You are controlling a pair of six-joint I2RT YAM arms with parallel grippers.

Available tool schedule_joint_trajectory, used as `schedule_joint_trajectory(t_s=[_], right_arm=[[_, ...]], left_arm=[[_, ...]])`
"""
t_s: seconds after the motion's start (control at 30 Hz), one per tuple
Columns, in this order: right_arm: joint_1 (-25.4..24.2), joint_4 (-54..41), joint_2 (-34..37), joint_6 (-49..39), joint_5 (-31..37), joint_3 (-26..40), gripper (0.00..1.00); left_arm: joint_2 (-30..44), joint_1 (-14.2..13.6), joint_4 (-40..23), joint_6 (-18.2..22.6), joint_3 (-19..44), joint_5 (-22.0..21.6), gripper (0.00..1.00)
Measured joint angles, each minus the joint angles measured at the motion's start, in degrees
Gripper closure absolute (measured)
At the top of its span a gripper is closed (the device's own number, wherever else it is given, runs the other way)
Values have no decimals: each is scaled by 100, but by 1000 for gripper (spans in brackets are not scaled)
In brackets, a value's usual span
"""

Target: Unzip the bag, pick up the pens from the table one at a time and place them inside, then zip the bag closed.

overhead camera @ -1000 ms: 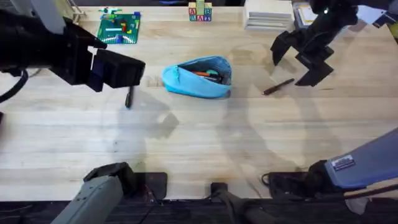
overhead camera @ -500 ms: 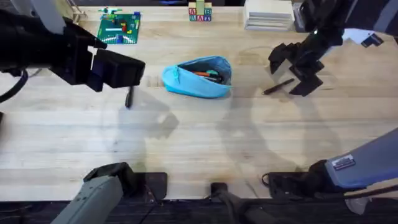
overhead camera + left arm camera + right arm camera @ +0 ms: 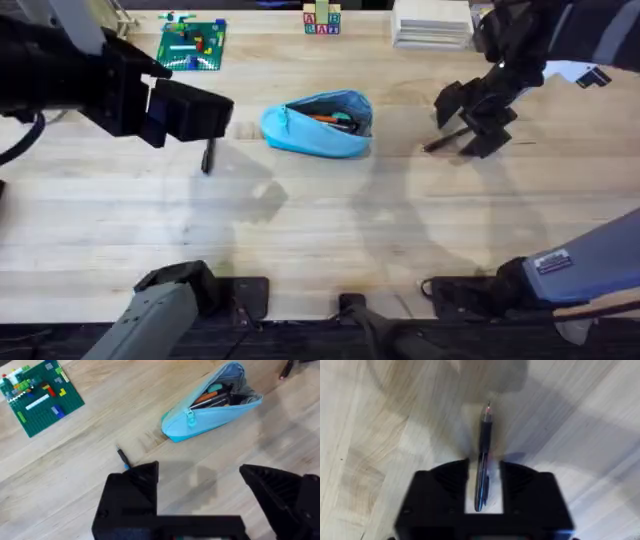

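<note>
The turquoise bag [image 3: 318,125] lies unzipped at the table's middle, with orange and dark pens inside; the left wrist view shows its open mouth [image 3: 215,400]. A dark pen [image 3: 443,141] lies on the table [image 3: 320,230] to the bag's right. My right gripper [image 3: 470,122] is down over it, open. In the right wrist view that pen [image 3: 482,455] runs between the two fingers [image 3: 445,482], apart from both. My left gripper [image 3: 190,112] hangs high left of the bag, open and empty [image 3: 200,485]. Another black pen [image 3: 207,157] lies below it, its tip [image 3: 122,456] showing.
A green brick baseplate [image 3: 192,45] with small bricks sits at the back left. Letter blocks [image 3: 321,20] and a white stack [image 3: 430,22] stand along the far edge. Bare wood stretches in front of the bag.
My right gripper has come almost straight down, from above the right-hand pen to straddling it. The left arm, bag and pens have not moved.
</note>
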Motion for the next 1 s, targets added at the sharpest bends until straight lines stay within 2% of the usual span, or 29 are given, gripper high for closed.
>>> schedule_joint_trajectory(t_s=[0.07,0.13,0.23,0.67,1.0], right_arm=[[-8,6,2,12,-3,0,470],[-6,30,1,19,-5,0,717],[-6,71,2,19,-4,4,939],[-12,80,-47,-97,-9,7,966],[-12,79,-1505,-1066,-31,20,967]], left_arm=[[0,0,1,0,0,0,7],[0,0,1,0,0,0,8],[0,0,0,-1,0,0,7],[0,0,-98,-2,0,0,7],[0,0,-109,0,0,0,6]])
